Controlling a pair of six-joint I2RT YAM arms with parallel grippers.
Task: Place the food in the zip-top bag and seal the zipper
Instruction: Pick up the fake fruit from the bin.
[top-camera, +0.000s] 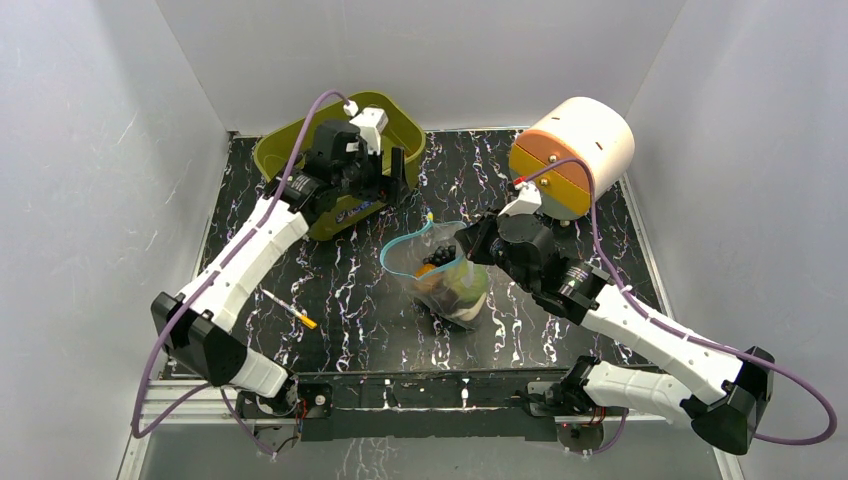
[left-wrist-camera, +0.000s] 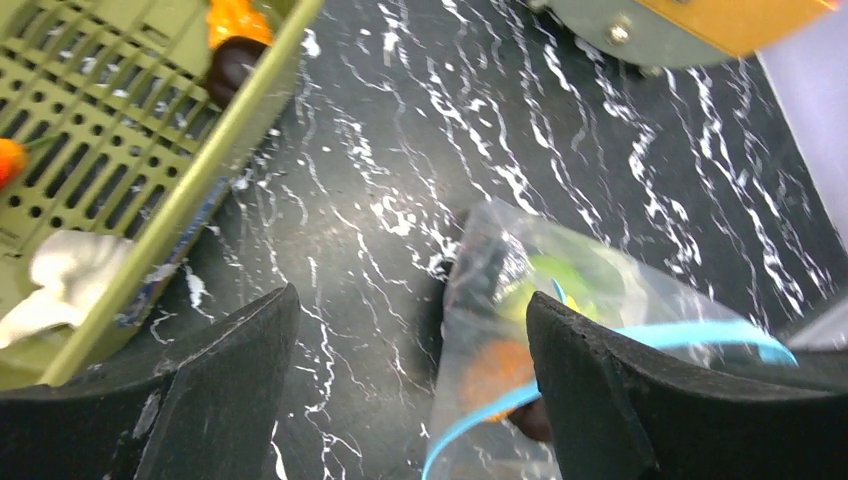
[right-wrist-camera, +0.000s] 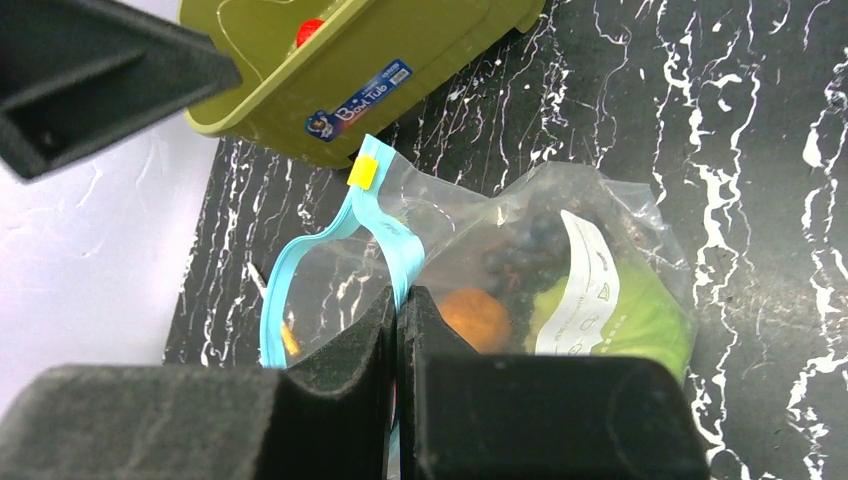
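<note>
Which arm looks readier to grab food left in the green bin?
Left. The left gripper hangs open by the bin, where a white piece lies; the right gripper is shut on the bag's zipper.

Open tabletop (top-camera: 360, 300) between bin (top-camera: 400, 112) and zip-top bag (top-camera: 455, 290); cylinder (top-camera: 585, 140) blocks far right; stick (top-camera: 290, 308) lies near left.

Olive bin (left-wrist-camera: 215, 150): cut off at upper left of the left wrist view; interior largely hidden behind the left arm (top-camera: 270, 230) in the top view.
Zip-top bag (left-wrist-camera: 520, 290): blurred, cut by the bottom edge.
Zipper (right-wrist-camera: 390, 245): lower stretch hidden behind the right fingers (right-wrist-camera: 330, 400).
Dark food (right-wrist-camera: 530, 250): indistinct through plastic.
</note>
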